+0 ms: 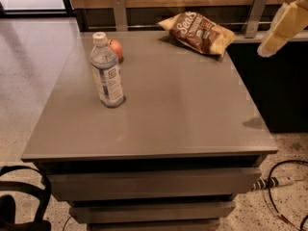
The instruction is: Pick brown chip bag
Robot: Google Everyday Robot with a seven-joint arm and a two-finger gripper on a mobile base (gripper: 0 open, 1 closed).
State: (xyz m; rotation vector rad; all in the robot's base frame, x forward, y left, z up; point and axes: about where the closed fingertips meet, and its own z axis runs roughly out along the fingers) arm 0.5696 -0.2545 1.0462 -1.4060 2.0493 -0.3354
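End effector: the pale yellow end effector (280, 29) hangs in the air at the upper right, past the desk's right edge; whether it is open or closed cannot be told.
Chip bag: the crinkly dark-brown chip bag (198, 32), with yellow ends and white lettering, lies at the far right corner of the grey flat-topped desk (183, 114), apart from the end effector.
Bottle: a clear plastic water bottle (107, 71) with a white cap stands upright on the left side.
Fruit: a round orange-red fruit (116, 48) sits just behind the bottle.

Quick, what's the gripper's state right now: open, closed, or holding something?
Gripper: in the air at the right edge, apart from the brown chip bag on the table; open or closed cannot be told.
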